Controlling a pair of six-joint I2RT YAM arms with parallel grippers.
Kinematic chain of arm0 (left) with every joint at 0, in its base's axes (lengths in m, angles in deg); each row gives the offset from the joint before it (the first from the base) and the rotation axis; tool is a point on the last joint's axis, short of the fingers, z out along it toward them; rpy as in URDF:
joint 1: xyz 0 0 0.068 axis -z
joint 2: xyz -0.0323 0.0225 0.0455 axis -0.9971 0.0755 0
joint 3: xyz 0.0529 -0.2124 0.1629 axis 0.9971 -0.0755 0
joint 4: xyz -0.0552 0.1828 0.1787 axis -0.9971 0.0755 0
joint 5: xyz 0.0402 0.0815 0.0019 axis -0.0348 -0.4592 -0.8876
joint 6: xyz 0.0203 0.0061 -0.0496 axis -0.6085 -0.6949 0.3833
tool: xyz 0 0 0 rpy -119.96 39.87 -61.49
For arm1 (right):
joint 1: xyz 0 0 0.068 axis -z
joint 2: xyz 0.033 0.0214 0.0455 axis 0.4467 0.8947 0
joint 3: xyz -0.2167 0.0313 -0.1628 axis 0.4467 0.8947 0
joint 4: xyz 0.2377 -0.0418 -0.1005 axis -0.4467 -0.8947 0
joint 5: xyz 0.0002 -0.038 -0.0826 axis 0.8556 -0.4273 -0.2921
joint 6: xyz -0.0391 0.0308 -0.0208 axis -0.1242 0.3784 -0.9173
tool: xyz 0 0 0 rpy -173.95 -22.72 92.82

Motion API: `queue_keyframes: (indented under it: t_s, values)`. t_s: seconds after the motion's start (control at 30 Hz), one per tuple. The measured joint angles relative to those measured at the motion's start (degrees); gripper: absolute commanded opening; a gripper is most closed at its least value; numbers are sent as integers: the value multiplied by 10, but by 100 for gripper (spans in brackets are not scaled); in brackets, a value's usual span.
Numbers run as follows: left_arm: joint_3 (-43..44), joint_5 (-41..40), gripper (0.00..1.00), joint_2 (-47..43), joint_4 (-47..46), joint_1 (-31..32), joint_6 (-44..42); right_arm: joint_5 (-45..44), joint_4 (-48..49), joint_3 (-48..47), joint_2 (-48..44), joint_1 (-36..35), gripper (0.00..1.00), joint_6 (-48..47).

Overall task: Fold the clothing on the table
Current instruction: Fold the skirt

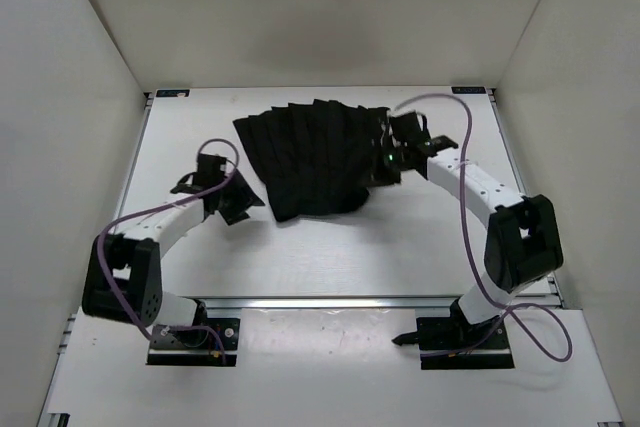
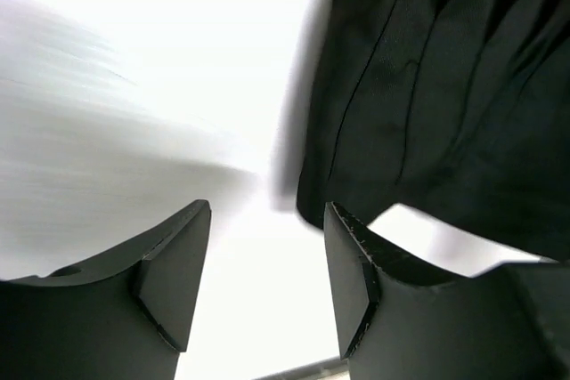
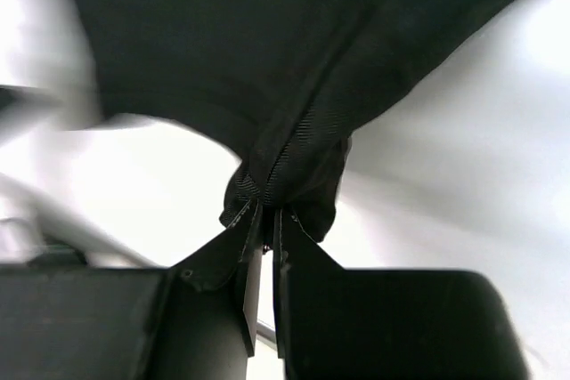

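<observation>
The white table [image 1: 330,247] fills the floor between pale walls [image 1: 300,7] on the left, right and far sides, and a metal rail [image 1: 330,302] runs across its near edge. The skirt [image 1: 310,157] lies on the far middle of the table, fanned out with its pleats running near to far and its far edge the wider one. The left arm [image 1: 160,232] bends in from the near left. The right arm [image 1: 480,192] bends in from the near right, its elbow out by the right wall. A purple cable [image 1: 467,147] loops over the right arm and another [image 1: 140,215] runs along the left. The right gripper [image 1: 385,152] sits at the skirt's right edge. In its wrist view the jaws [image 3: 267,220] are pressed together on a gathered fold of the skirt [image 3: 267,42], and the cloth draws into a ridge toward the tips. The left gripper [image 1: 238,202] sits just beside the skirt's near left edge. Its jaws [image 2: 267,246] stand well apart with only bare table between them, and the skirt's corner [image 2: 445,86] lies just past the right-hand finger [image 2: 352,282]; whether they touch I cannot tell.
</observation>
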Motion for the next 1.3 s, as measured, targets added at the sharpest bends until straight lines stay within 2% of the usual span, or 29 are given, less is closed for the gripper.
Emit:
queue_keyframes:
  t_s: [0.1,0.17,0.23,0.33,0.4,0.47,0.57,0.8,1.0,1.03,1.07,1.1,1.13,1.17,1.23,1.3]
  values:
    - [18,-4,65,-40,40,-66,-28,61,61,-96,-19,-9,0,44]
    - [39,-6,66,-56,63,-83,-45,97,118,-88,-74,4,0,77]
    - [62,-5,66,-64,76,-86,-60,128,158,-21,-155,43,0,109]
    - [77,-3,66,-64,82,-78,-73,159,182,133,-254,120,0,143]
    - [76,0,66,-62,86,-65,-76,164,174,229,-292,155,0,149]
    - [72,3,65,-55,87,-47,-76,160,145,300,-290,165,0,146]
    - [56,3,65,-42,80,-10,-70,158,98,365,-296,176,0,136]
    - [46,-11,66,17,43,105,-36,156,87,372,-308,200,0,107]
    - [52,-15,64,97,12,144,-2,157,85,339,-308,198,0,96]
    - [54,-13,52,100,3,148,3,157,83,333,-308,198,1,95]
    - [55,-13,33,106,-7,151,11,157,79,326,-308,198,0,94]
    - [56,-13,27,113,-13,155,16,157,75,317,-308,198,0,92]
    - [58,-13,13,122,-16,157,16,158,71,308,-308,198,0,88]
    - [61,-7,6,129,-14,157,16,159,66,298,-308,198,0,84]
    - [69,-3,0,131,-6,151,7,163,55,272,-308,202,0,73]
    - [89,0,0,129,26,130,-13,168,35,235,-306,209,0,56]
